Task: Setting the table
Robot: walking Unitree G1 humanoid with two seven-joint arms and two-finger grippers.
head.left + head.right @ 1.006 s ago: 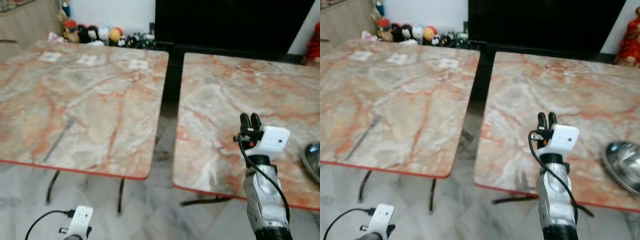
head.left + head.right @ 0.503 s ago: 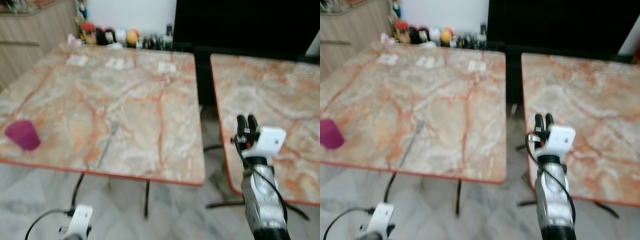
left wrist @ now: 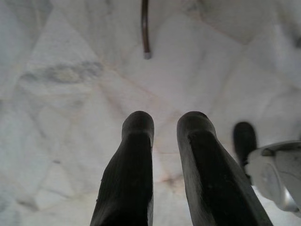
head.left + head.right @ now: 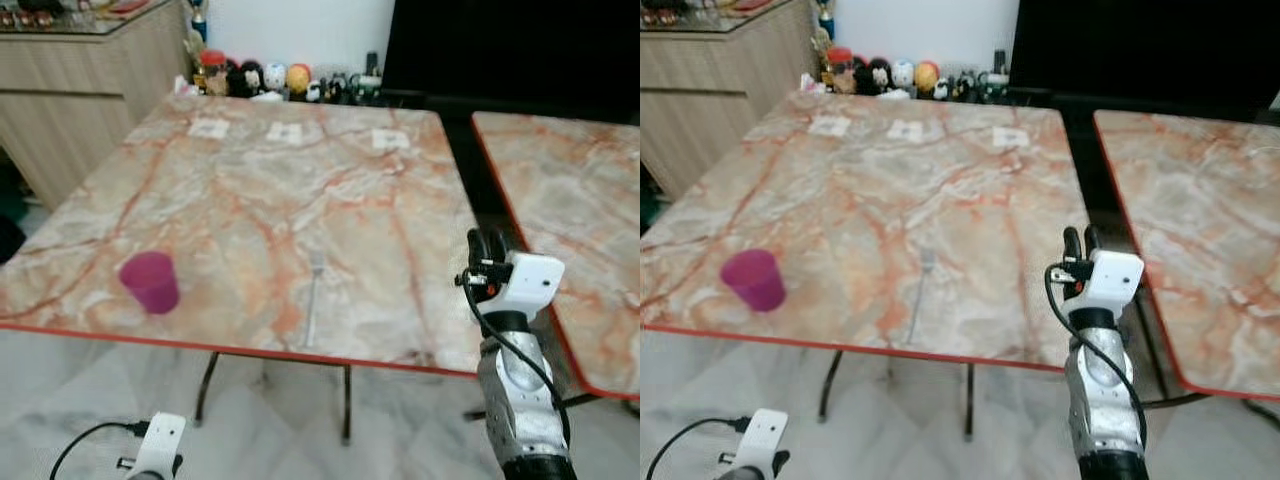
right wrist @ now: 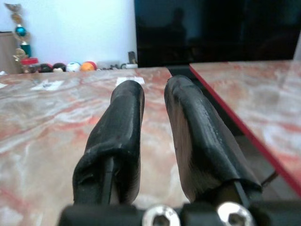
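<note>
- My head camera has swung to the left over the last second: the right-hand table (image 4: 590, 220), which filled about the right half of the view with a metal bowl at its edge, now sits at the right margin, and the bowl is out of frame. This is camera motion, not a move of the objects.
- The left-hand table (image 4: 300, 190) is now centred before me. On its near part lie a fork (image 4: 313, 300), prongs pointing away from me, and a purple cup (image 4: 150, 281), upright, well apart from the fork and close to the near edge.
- Three small white cards (image 4: 285, 131) lie in a row towards the far edge; a row of small figurines (image 4: 262, 78) stands beyond them against the wall.
- The right gripper (image 4: 484, 243) is held raised at the near right corner of this table, in the gap between the two tables, empty, its fingers (image 5: 123, 122) nearly together with a narrow slit between them.
- The left gripper (image 3: 164, 136) hangs low over the marble floor (image 3: 70, 94), idle, fingers a small gap apart, holding nothing.
- Judgement: the turn has brought the cup into view, the fork was already in view; neither is grasped, so the setting work on this table is yet to begin.
</note>
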